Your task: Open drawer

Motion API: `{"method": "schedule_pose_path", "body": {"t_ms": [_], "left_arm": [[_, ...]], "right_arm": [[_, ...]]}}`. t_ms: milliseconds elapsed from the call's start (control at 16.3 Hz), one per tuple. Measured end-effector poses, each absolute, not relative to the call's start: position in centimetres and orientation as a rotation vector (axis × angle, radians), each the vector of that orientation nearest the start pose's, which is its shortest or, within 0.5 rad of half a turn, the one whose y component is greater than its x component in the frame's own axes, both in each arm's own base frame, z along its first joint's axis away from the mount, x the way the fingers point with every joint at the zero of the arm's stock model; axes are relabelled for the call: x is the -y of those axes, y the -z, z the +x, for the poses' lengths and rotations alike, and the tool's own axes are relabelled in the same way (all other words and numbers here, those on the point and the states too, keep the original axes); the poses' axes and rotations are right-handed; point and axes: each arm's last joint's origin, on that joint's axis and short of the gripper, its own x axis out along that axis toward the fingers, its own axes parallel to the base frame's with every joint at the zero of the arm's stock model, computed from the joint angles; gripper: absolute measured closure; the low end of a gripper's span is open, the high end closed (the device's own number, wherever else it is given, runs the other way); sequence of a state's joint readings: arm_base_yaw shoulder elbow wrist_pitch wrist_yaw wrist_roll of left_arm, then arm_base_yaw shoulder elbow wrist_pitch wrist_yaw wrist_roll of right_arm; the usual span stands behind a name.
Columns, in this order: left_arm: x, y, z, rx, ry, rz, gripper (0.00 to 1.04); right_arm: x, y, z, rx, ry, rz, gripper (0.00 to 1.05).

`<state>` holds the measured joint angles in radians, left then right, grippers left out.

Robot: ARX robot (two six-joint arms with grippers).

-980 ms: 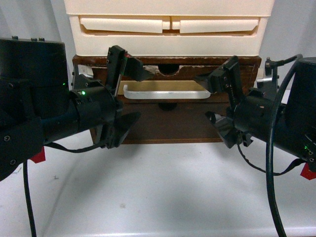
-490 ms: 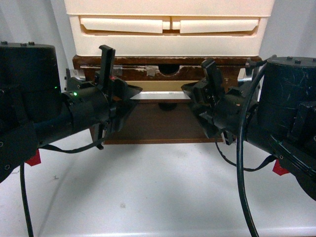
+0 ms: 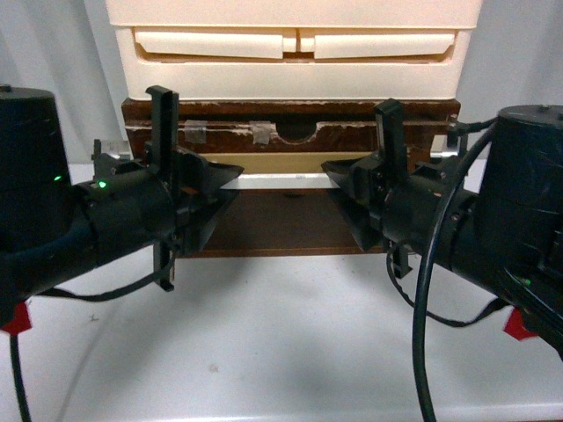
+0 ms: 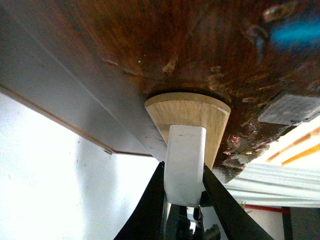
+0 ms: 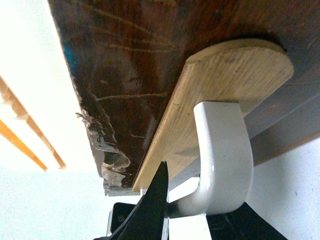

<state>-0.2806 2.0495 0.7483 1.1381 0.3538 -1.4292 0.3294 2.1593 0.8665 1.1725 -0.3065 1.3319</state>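
Observation:
The dark brown scuffed drawer (image 3: 352, 136) sits under the cream plastic drawers, with a semicircular notch and tape bits along its top edge. Its white bar handle (image 3: 281, 181) runs across a tan plate. My left gripper (image 3: 224, 180) is shut on the handle's left end and my right gripper (image 3: 339, 176) is shut on its right end. In the left wrist view both black fingers clamp the white handle post (image 4: 184, 162) below the tan plate (image 4: 187, 107). In the right wrist view the curved white handle (image 5: 222, 150) sits between my fingers against the tan plate (image 5: 225, 80).
The cream plastic drawer unit (image 3: 295, 53) stands on top of the wooden drawer. A plain dark brown panel (image 3: 281, 224) lies below the handle. The white tabletop (image 3: 281, 334) stretches in front. Both arms fill the left and right of the front view.
Both grippers have closed in from open beside the handle and now clamp its two ends. The drawer front looks slightly nearer and larger than before.

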Motion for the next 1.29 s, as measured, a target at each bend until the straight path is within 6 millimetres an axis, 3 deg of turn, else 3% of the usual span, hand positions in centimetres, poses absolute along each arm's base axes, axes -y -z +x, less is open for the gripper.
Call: {"method": "schedule_pose_path", "body": {"t_ms": [61, 429, 551, 673, 857, 980, 1041, 1102, 1163, 1286], "left_arm": [[10.8, -10.3, 32.4, -0.6, 0.413, -1.378, 0.91], [10.1, -10.6, 26.1, -0.648, 0.434, -1.37, 0.92], [9.7, -10.7, 23.6, -0.673, 0.469, -1.332, 0.82], [8.9, -10.8, 20.3, -0.746, 0.525, -1.276, 0.64], [7.6, -13.6, 20.3, -0.643, 0.588, -1.232, 0.39], [5.5, -14.4, 19.4, -0.623, 0.494, -1.184, 0.21], [5.6, -16.3, 17.9, -0.223, 0.411, -0.857, 0.21], [3.4, -16.1, 17.0, -0.035, 0.058, -0.492, 0.41], [2.7, -16.1, 16.6, -0.016, -0.016, -0.305, 0.52], [2.3, -16.2, 15.7, -0.018, 0.012, -0.104, 0.73]], "right_arm": [[-13.2, -9.5, 34.5, -0.53, -0.461, 1.291, 0.88], [-13.1, -9.7, 27.9, -0.59, -0.449, 1.31, 0.89], [-12.7, -9.8, 26.0, -0.604, -0.472, 1.251, 0.77], [-11.6, -8.7, 23.7, -0.663, -0.437, 1.179, 0.57], [-11.1, -11.0, 22.9, -0.599, -0.529, 1.123, 0.33], [-10.0, -13.3, 22.1, -0.559, -0.574, 1.073, 0.13], [-9.6, -13.9, 21.0, -0.198, -0.352, 0.768, 0.23], [-5.9, -14.0, 19.4, -0.041, -0.001, 0.355, 0.45], [-5.2, -14.8, 18.9, -0.001, 0.02, 0.233, 0.56], [-4.3, -14.8, 17.8, -0.024, -0.01, 0.069, 0.77]]}}
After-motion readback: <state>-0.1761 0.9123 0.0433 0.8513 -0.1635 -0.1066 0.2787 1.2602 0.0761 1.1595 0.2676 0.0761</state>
